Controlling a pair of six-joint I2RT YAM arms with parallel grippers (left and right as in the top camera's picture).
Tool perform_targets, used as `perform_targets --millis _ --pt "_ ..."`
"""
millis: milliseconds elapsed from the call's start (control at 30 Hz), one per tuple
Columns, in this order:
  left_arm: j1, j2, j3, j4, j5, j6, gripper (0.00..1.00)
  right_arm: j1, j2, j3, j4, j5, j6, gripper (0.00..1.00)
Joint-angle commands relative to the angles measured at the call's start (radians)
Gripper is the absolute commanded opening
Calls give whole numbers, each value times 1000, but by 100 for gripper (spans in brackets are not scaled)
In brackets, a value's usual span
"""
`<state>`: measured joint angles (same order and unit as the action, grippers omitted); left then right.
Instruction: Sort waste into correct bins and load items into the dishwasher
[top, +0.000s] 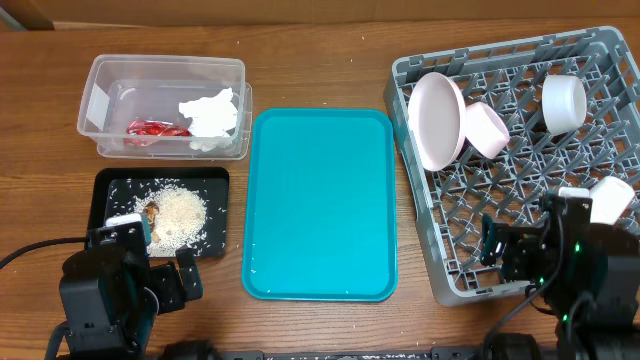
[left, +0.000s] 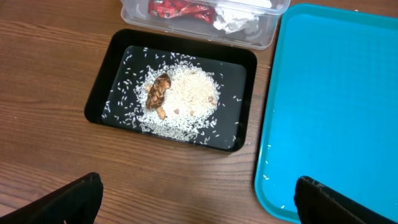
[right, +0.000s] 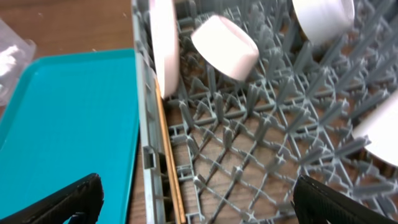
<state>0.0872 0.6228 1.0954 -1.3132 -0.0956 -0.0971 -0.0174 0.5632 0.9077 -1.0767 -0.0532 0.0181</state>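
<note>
The clear tub (top: 100, 80) holds the red-and-silver wrapper (top: 155, 128) and the white napkin (top: 210, 115). The black tray (top: 105, 195) holds loose rice (top: 182, 212) and a brown scrap (left: 158, 90). The grey rack (top: 600, 60) holds an upright plate (top: 437, 120), a bowl (top: 487, 130), a cup (top: 563, 103) and another white dish (top: 612, 198). Chopsticks (right: 169, 155) lie inside the rack along its left wall. My left gripper (left: 199, 199) is open and empty over bare table below the black tray. My right gripper (right: 199, 199) is open and empty over the rack's front left.
A teal serving tray (top: 320, 205) lies between the bins and the rack, with a few rice grains near its front left corner (left: 267, 177). Wooden table surrounds everything.
</note>
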Motion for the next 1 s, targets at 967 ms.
perform_targets --millis 967 --pt "4 0 5 2 -11 4 99 71 -561 -883 1168 26 -8 100"
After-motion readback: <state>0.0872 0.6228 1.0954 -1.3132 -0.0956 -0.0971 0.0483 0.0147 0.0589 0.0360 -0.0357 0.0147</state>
